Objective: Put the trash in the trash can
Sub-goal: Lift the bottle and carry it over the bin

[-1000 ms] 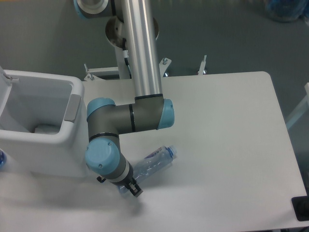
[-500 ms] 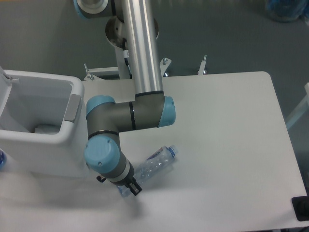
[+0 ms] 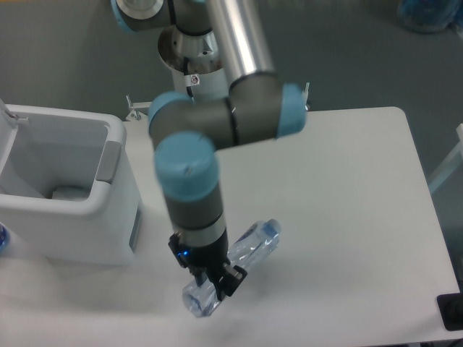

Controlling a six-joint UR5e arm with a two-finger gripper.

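White and flat, the table point(image 3: 340, 217) is carrying everything, with grey floor showing behind it. I am raising my black two-finger gripper point(image 3: 215, 283), closed on the lower end of the crushed clear plastic water bottle with blue cap and label point(image 3: 242, 266), which is held slanted above the table near its front edge. My fingers point(image 3: 233, 277) are standing on both sides of the bottle and are closed on it. The large white rectangular plastic bin with rounded corners point(image 3: 108, 217) is standing to one side, well apart from the bottle.

I am judging that the thin, crushed plastic can bend or slip out, because I am holding it near one end, so it may swing or fall before reaching the bin. Something pale is lying inside the bin; it may be the white packet, but the wall is hiding most of it.
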